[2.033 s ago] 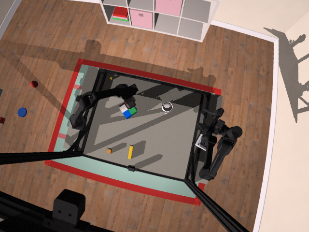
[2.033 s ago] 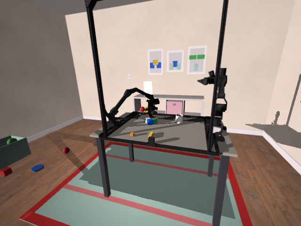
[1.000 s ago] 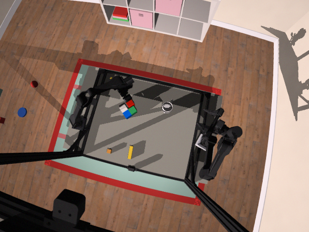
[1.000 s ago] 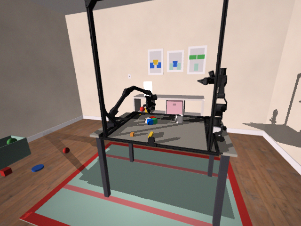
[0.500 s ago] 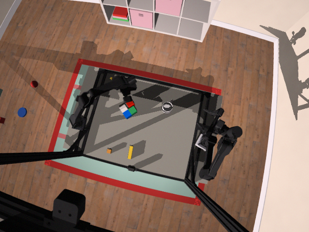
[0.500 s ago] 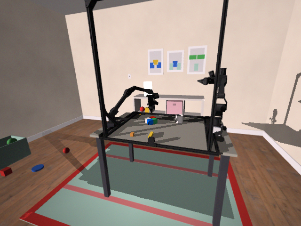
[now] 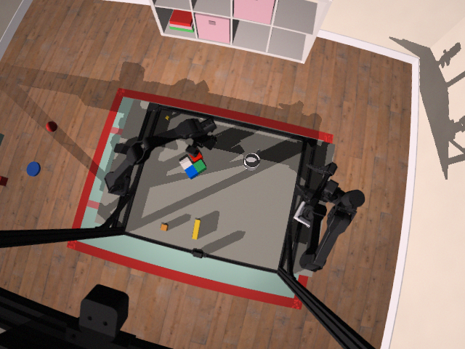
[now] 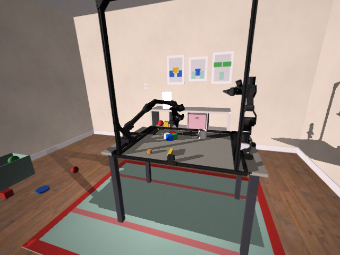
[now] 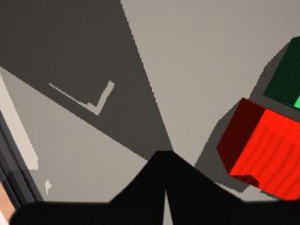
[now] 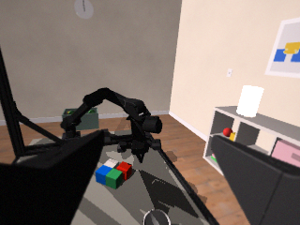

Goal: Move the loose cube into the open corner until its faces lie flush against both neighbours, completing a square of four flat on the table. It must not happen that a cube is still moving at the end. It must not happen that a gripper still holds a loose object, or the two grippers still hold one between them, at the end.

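Four cubes sit together at the table's far left: white, blue, green and red. From the right wrist view they form a square, with the red cube next to the white and green ones. In the left wrist view the red cube lies close to the green cube; I cannot tell if they touch. My left gripper is shut and empty, just beside and above the red cube. My right gripper is open and raised high at the right frame post.
A grey cup stands right of the cubes. A small orange block and a yellow bar lie near the front edge. A black frame rims the table, with tall posts at the corners.
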You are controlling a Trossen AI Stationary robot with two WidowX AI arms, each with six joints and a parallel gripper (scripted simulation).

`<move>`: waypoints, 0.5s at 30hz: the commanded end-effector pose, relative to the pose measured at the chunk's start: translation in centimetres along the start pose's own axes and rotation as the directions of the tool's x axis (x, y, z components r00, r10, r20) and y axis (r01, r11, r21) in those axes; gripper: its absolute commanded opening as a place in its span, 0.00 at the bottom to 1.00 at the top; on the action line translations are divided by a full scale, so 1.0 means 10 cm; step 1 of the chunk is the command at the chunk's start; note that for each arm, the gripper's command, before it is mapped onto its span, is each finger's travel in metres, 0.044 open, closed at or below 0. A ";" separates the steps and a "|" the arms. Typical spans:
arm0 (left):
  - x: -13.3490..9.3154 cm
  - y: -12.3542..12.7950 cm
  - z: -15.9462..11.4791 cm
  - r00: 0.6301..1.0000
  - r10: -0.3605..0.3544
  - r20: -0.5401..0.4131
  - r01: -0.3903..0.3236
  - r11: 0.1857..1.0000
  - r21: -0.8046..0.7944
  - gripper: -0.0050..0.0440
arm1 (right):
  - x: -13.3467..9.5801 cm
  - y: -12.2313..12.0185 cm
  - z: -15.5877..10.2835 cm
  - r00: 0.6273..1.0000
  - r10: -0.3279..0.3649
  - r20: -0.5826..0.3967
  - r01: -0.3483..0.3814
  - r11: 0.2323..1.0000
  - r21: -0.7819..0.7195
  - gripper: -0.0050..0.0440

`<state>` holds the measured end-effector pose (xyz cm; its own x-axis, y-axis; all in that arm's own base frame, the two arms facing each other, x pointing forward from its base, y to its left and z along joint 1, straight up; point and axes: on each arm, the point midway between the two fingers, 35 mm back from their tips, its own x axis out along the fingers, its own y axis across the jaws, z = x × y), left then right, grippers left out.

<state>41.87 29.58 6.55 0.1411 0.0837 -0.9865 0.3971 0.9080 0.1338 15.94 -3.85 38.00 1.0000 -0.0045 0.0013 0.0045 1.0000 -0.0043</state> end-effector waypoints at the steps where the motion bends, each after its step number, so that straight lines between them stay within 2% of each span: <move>1: 0.12 0.01 0.17 1.000 0.000 0.014 -0.003 0.968 0.251 0.10 | 0.00 0.01 0.00 1.000 0.004 0.000 -0.004 1.000 0.005 0.92; 3: 0.13 0.02 0.20 1.000 0.003 0.017 -0.008 0.954 0.301 0.10 | 0.00 0.01 0.00 1.000 0.004 0.000 -0.004 1.000 0.005 0.92; 15: 0.13 0.02 0.20 1.000 0.003 0.017 -0.008 0.954 0.301 0.10 | 0.00 0.01 0.00 1.000 0.004 0.000 -0.004 1.000 0.005 0.92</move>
<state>43.88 29.11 6.41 0.1694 0.0910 -0.9813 0.6412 0.7460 0.1799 15.94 -3.85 38.00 1.0000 -0.0044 0.0013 0.0044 1.0000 -0.0043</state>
